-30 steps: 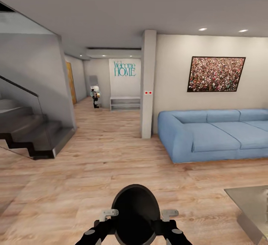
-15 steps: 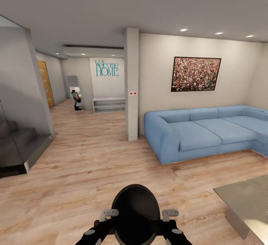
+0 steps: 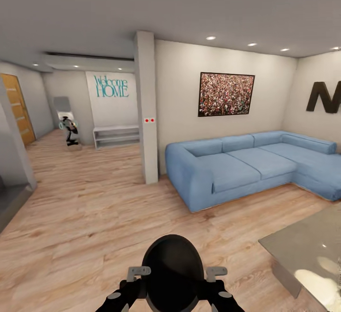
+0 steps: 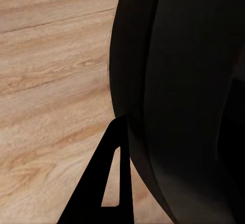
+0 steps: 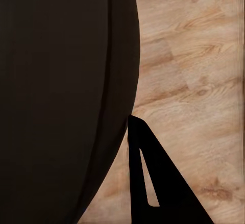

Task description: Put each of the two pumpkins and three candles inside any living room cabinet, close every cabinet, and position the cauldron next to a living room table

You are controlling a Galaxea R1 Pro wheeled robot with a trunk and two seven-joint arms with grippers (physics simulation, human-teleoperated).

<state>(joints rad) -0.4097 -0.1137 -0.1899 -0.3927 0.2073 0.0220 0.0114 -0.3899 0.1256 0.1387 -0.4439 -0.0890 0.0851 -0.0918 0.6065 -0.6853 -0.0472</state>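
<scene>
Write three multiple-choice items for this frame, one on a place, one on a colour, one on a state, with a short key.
1. Where does the glass-topped low table stand in the head view?
A. at the lower right, in front of the sofa
B. beside the orange door
C. against the square pillar

2. What colour is the long corner sofa?
A. grey
B. light blue
C. dark brown

3. How is the round black cauldron held?
A. resting on the sofa
B. in the left gripper alone
C. between the left gripper and the right gripper, one at each side

Key: 1 A, the table's grey top shows at the lower right corner, nearer than the sofa. 2 B, its cushions and arms are pale blue. 3 C, a grey-tipped gripper sits at each flank of the black bowl above the wooden floor.
</scene>
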